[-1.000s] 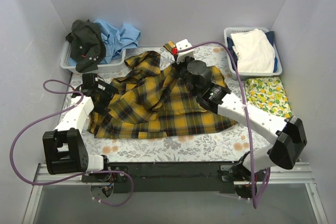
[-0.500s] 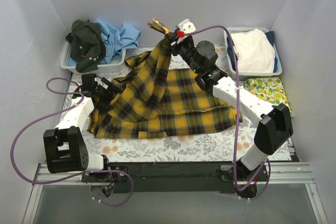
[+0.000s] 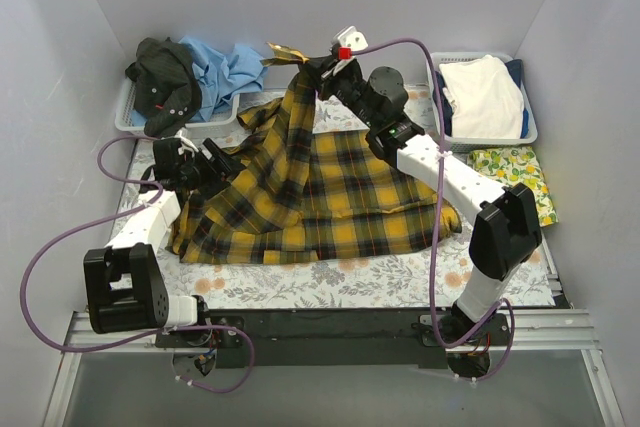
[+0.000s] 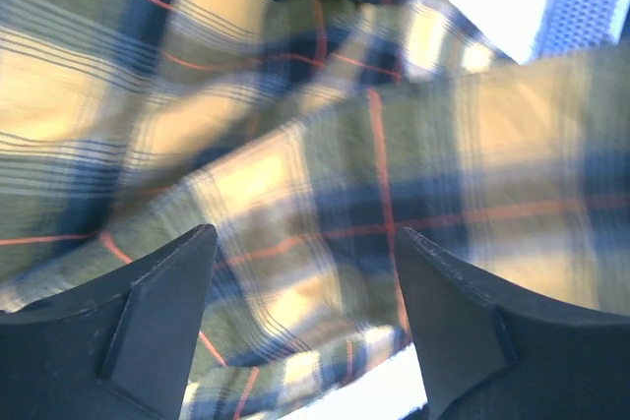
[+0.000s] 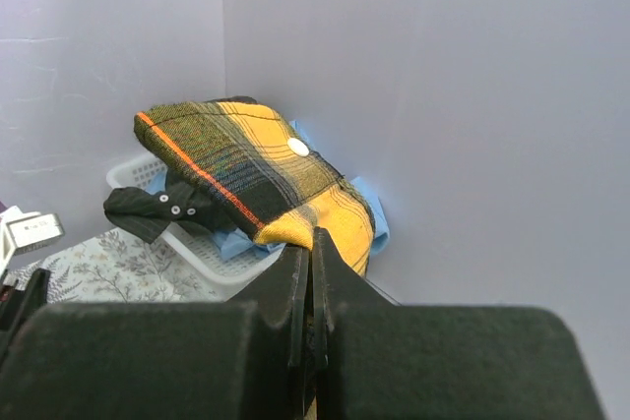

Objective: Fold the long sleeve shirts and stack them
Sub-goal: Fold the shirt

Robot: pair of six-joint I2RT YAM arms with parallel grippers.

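Flannel shirt [image 3: 330, 187] in yellow-and-black plaid hangs like a tent from the right jaws, which are pinched tight on a buttoned end held high near the back wall. Its lower part spreads over the counter [image 3: 350, 282]. Left jaws stand wide apart at the shirt's left edge, cloth just ahead of them.

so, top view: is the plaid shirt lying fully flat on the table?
No, the jaws of the right arm are shut on part of the plaid shirt and hold it up in a peak above the rest.
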